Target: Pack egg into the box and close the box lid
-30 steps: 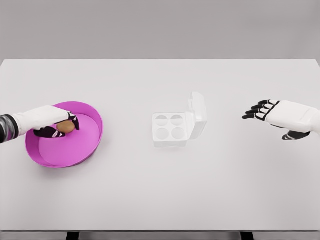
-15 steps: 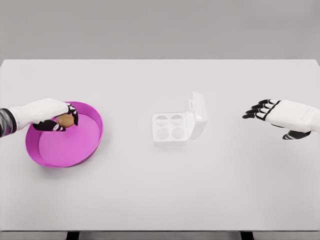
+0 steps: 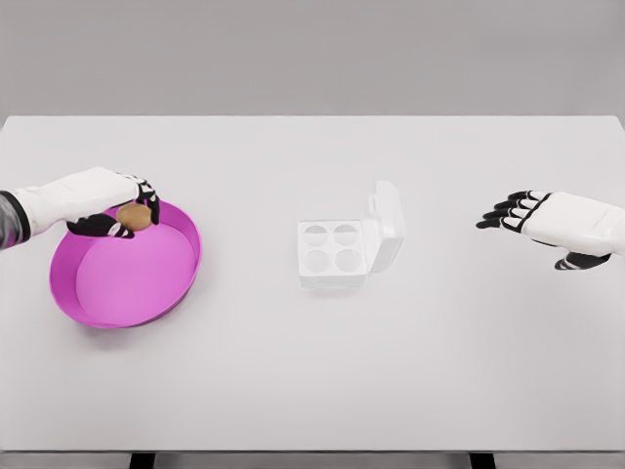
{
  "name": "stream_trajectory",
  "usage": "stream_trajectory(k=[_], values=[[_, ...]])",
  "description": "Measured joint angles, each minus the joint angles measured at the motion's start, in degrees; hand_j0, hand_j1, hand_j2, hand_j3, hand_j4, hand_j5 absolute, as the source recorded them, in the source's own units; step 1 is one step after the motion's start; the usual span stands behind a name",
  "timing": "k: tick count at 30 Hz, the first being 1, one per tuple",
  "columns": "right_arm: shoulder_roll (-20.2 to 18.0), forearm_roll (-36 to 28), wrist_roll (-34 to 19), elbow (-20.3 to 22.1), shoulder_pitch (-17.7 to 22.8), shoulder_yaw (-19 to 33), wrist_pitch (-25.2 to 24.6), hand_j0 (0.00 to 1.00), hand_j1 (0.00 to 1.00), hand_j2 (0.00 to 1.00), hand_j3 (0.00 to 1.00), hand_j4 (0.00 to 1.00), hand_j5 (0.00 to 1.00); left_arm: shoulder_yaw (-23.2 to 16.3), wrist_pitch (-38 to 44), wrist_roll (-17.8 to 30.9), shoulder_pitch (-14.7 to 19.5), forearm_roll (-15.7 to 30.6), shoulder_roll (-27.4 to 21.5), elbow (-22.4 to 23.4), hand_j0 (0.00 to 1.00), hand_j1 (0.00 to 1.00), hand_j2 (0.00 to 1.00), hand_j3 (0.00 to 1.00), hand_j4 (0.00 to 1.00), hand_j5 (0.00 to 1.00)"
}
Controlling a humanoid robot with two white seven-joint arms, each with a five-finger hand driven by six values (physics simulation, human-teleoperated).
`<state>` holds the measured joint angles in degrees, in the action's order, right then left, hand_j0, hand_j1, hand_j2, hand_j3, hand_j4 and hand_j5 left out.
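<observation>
White table [image 3: 312,381]: pink bowl [image 3: 127,293] seen at left, open egg box [image 3: 342,249] placed near centre.

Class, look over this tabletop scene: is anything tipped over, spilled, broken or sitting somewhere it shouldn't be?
Nothing stands out. The egg box sits flat with its lid open and all four cups empty. The pink bowl rests upright. The left hand holds the egg intact over the bowl's rim; the right hand hovers open, apart from everything.
</observation>
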<state>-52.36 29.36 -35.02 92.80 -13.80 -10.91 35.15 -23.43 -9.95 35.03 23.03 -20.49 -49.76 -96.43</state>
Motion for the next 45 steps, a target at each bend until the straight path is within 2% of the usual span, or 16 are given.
stream_trajectory(k=[14,27,34,45], values=[[-0.2,-0.1,0.0,0.0,-0.5,0.1,0.0,1.00,1.00,1.00,1.00,1.00,1.00,-0.2,-0.1,0.0,1.2,-0.1,3.8,-1.4,0.36,0.36,0.36,0.36,0.36,0.36],[-0.1,-0.1,0.0,-0.1,-0.4,0.0,0.0,1.00,1.00,1.00,1.00,1.00,1.00,-1.2,0.0,0.0,2.5,-0.7,9.6,-2.0,0.34,0.34,0.34,0.34,0.34,0.34],[-0.4,-0.5,0.0,0.9,0.4,3.0,0.0,1.00,1.00,1.00,1.00,1.00,1.00,-1.6,-0.1,0.0,2.5,-0.8,11.9,-2.2,0.34,0.34,0.34,0.34,0.34,0.34],[-0.8,-0.2,0.0,1.6,1.0,3.3,0.0,1.00,1.00,1.00,1.00,1.00,1.00,-3.6,-0.1,0.0,3.3,-1.0,15.8,-2.6,0.34,0.34,0.34,0.34,0.34,0.34]])
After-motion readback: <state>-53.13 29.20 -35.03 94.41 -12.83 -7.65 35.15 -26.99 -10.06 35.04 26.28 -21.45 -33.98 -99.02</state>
